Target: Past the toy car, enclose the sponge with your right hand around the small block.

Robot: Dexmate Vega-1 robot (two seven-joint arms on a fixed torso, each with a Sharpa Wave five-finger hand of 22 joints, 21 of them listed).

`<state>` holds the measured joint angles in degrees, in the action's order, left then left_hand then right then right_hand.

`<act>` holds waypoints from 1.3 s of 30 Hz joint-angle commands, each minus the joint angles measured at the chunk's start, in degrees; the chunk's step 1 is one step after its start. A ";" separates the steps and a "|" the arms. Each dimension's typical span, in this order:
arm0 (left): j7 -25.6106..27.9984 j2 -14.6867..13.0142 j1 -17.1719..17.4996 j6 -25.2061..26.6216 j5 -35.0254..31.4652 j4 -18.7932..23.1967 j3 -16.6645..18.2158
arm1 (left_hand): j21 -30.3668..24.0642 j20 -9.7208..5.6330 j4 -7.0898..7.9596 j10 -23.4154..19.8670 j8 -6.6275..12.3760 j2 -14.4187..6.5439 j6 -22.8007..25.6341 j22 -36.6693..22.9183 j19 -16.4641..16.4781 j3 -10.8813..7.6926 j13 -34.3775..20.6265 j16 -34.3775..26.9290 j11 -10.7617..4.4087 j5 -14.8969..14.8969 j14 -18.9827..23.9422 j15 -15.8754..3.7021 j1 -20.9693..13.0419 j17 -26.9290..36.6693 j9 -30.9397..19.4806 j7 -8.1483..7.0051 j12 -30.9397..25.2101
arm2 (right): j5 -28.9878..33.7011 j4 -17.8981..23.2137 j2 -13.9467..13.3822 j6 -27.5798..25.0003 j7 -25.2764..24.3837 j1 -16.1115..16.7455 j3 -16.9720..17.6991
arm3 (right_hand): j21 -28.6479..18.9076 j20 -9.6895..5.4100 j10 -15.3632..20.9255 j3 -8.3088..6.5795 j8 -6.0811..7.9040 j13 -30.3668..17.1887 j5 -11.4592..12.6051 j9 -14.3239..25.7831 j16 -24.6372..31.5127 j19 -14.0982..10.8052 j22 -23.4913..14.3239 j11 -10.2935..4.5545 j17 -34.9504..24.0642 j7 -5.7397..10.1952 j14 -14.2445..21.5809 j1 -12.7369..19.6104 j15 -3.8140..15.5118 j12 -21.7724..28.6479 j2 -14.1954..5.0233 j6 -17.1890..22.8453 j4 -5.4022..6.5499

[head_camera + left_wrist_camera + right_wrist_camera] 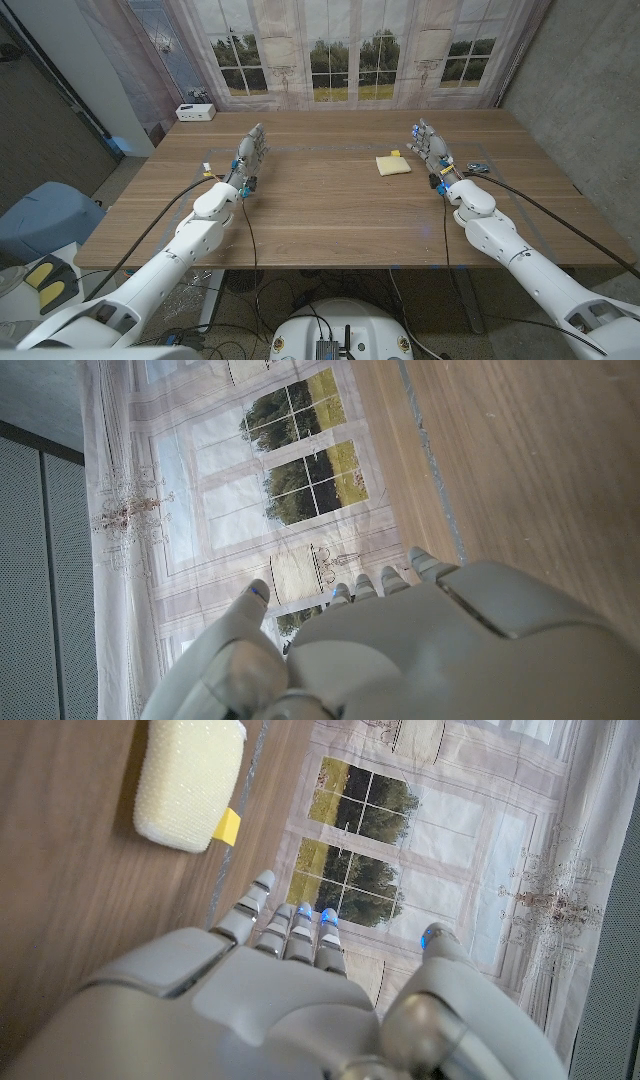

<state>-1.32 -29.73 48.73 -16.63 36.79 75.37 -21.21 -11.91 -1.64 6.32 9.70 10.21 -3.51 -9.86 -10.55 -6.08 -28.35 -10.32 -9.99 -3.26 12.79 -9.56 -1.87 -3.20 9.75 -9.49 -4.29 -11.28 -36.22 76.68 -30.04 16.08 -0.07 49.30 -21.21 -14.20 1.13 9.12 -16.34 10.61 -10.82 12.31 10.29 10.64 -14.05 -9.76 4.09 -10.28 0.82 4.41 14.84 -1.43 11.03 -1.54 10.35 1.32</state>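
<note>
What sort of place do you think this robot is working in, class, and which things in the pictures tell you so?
Probably a robot lab or test room, not a home: a bare wooden table, a printed window backdrop hung like a curtain behind it, and loose cables under the table.

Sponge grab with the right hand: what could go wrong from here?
The small yellow block sits touching the sponge on its far edge, so closing fingers could knock it away. The right hand stands open beside the sponge, not over it; a sideways sweep may just push the sponge across the table. A toy car lies right of that hand, where the arm could clip it.
</note>
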 commanded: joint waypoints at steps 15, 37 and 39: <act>0.77 -0.94 1.73 -0.35 -0.79 2.14 0.03 | -0.30 0.01 -0.11 3.84 0.24 -0.41 -2.19 -0.11 -0.39 -0.07 -0.18 -0.31 0.01 0.20 -5.01 -1.58 -0.08 0.12 -0.31 -0.11 -0.29 | 12.79 17.47 -5.53 -16.22 -19.94 4.79 -1.73 | 0.50 -0.84 4.40 -3.50 1.08 -0.11 -0.89 0.14 1.08 -3.50 -0.17 -0.20 -0.08 -0.05 3.80 7.54 0.80 1.16 -3.02 3.87 -5.18; 1.35 -2.43 3.47 -0.44 -1.28 4.43 0.54 | -0.23 0.20 -0.22 3.89 0.23 -0.38 -1.99 -0.11 -0.43 0.15 -0.18 -0.27 -0.10 0.23 -5.06 -1.18 -0.09 0.12 -0.31 -0.12 -0.24 | 25.83 28.43 -8.22 -36.56 -27.08 2.47 -7.95 | 0.78 -0.91 5.64 -3.83 1.00 -0.16 -1.53 0.18 1.25 -4.31 -0.24 -1.01 -0.20 0.81 4.99 9.05 0.99 1.23 -4.01 4.88 -6.40; 1.36 -2.62 3.60 -0.44 -1.37 4.59 0.58 | -0.23 0.24 -0.23 3.96 0.24 -0.38 -1.95 -0.11 -0.43 0.17 -0.18 -0.28 -0.07 0.24 -5.03 -1.11 -0.09 0.12 -0.31 -0.09 -0.21 | 26.77 28.92 -8.12 -37.98 -27.24 2.09 -8.55 | 0.80 -0.99 5.70 -3.87 0.99 -0.16 -1.55 0.18 1.24 -4.38 -0.24 -1.26 -0.20 0.88 5.04 9.19 1.14 1.21 -4.10 4.92 -6.50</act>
<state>-0.39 -31.42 51.51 -17.15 35.85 78.79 -20.93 -11.91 -1.64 6.32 9.69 10.21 -3.51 -9.85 -10.53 -6.07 -28.35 -10.31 -9.98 -3.26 12.79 -9.52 -1.84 -3.20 9.74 -9.48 -4.28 -11.27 -15.49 101.20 -37.56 -12.80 -24.49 52.94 -26.61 -13.74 0.32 14.32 -20.02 11.45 -10.80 10.80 10.28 11.52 -17.92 -9.74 2.98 -10.28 1.75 8.70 23.05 -0.40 11.92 -5.65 14.76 -4.90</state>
